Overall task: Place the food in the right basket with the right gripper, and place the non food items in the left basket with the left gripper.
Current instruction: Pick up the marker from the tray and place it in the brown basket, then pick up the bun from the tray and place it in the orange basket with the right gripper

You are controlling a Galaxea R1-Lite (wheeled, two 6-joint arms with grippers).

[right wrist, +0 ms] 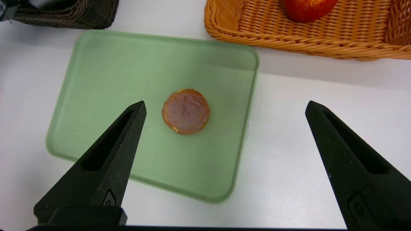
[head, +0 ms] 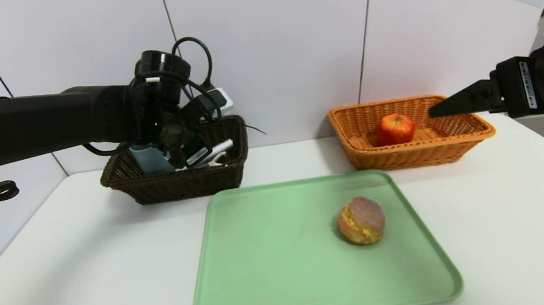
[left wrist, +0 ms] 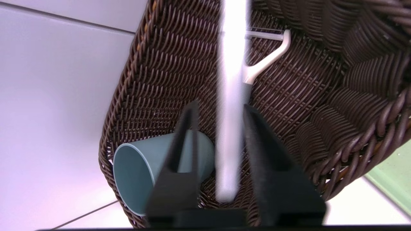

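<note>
My left gripper (left wrist: 221,106) hangs over the dark brown basket (head: 186,183), open. The slim white pen (left wrist: 229,96) shows blurred between its fingers, with a gap on one side. Inside that basket the teal-grey cup (left wrist: 138,173) lies on its side and the white peeler (left wrist: 266,61) rests on the bottom. My right gripper (right wrist: 225,104) is wide open and holds nothing, raised at the right end of the orange basket (head: 463,147). The red apple (head: 395,129) sits in that basket. The pinkish-brown bun (head: 361,220) lies on the green tray (head: 276,258), right of its middle.
The tray occupies the middle of the white table, with both baskets behind it against the grey wall. Bare tabletop (head: 516,224) shows on the right of the tray and along the front edge. The left arm's cables loop above the dark basket.
</note>
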